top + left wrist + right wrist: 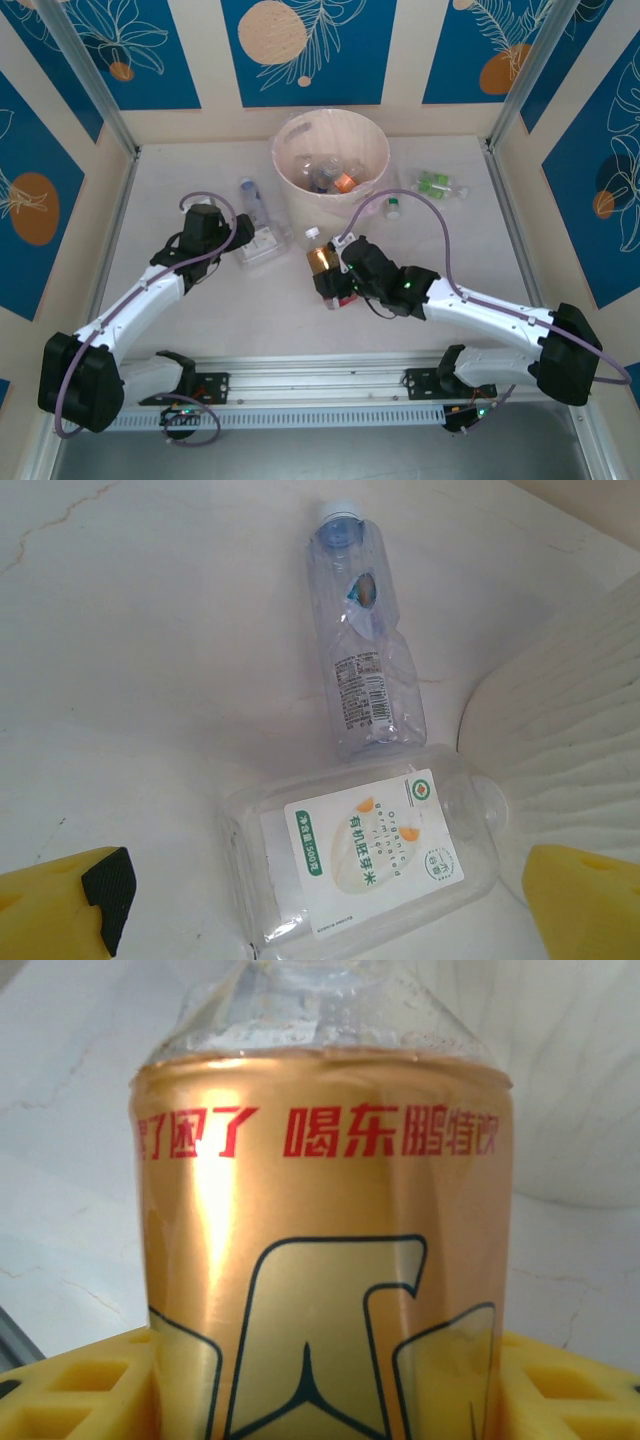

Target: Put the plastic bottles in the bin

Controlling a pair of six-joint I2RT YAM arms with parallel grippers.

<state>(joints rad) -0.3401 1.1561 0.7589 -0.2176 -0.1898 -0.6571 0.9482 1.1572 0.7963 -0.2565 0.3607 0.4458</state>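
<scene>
Gold-labelled clear plastic bottle (320, 1260) sat squeezed between the yellow jaws of the right gripper (335, 272), near the round cream bin (372, 150). The left gripper (320, 900) hung wide open over a flat clear bottle with a white label (370, 850), right beside the bin's wall. Bare white table (130, 760) lay open on its other side.

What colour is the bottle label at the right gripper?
Gold with red lettering, on the bottle; right wrist view shows it best.
</scene>
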